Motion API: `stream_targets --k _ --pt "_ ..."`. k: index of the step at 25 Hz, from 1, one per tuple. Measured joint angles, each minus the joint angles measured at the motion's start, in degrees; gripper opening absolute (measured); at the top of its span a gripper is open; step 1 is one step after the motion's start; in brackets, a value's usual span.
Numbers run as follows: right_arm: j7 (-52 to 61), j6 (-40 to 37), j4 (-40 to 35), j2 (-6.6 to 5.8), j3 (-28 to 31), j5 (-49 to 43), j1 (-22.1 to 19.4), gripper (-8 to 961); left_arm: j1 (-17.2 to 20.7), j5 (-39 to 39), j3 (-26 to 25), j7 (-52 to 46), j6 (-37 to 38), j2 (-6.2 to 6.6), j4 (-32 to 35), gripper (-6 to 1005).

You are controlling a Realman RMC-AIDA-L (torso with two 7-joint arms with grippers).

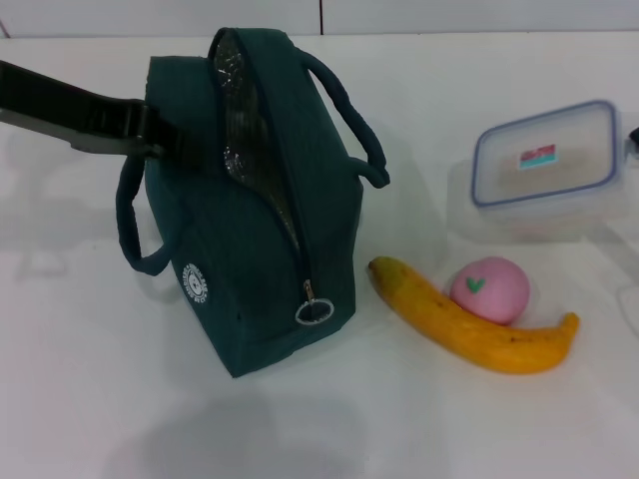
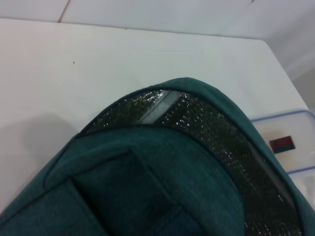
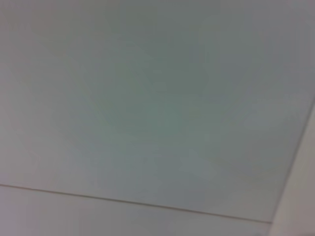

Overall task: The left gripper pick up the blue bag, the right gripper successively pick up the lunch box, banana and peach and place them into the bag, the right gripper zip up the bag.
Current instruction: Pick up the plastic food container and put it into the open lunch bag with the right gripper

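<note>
The left gripper (image 1: 158, 137) is at the blue bag's (image 1: 250, 230) upper left side on the table (image 1: 90, 399), finger state indiscernible; the soft fabric appears light, best held by its handle (image 1: 135, 225).

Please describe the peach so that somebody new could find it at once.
Start from the large dark teal fabric bag and look to its right, to the long curved yellow banana. The small round pink peach touches its inner curve, with a green heart-shaped mark.

One blue bag (image 1: 250, 210), one lunch box (image 1: 544, 160), one banana (image 1: 469, 319), one peach (image 1: 489, 287) — four things, one of each.
</note>
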Motion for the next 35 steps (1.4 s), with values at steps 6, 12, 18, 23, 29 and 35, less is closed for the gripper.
stream_targets --k 6,12,18,23,29,35 --pt "0.74 -3.8 0.16 0.04 0.0 3.44 -0.97 110 -0.2 -0.02 0.1 -0.44 1.33 0.18 0.02 31" --pt "2.1 -9.64 0.76 0.4 -0.03 5.68 -0.01 114 -0.58 -0.04 0.15 -0.45 1.78 0.18 0.01 31" --pt "2.87 -13.96 1.63 0.75 -0.21 6.03 4.16 118 -1.52 -0.04 0.95 -0.46 2.25 0.16 0.05 31" --pt "2.92 -15.85 2.41 1.09 -0.01 7.2 8.55 121 -2.6 0.42 2.73 -0.54 2.26 -0.02 0.05 31" --pt "2.94 -17.18 4.29 1.23 -0.48 9.85 16.27 124 -3.94 0.47 4.2 -0.55 2.26 -0.22 -0.1 32" --pt "2.92 -16.17 5.9 1.4 -1.72 9.22 22.29 128 -5.07 0.5 6.18 -0.42 2.1 -0.46 0.03 32"
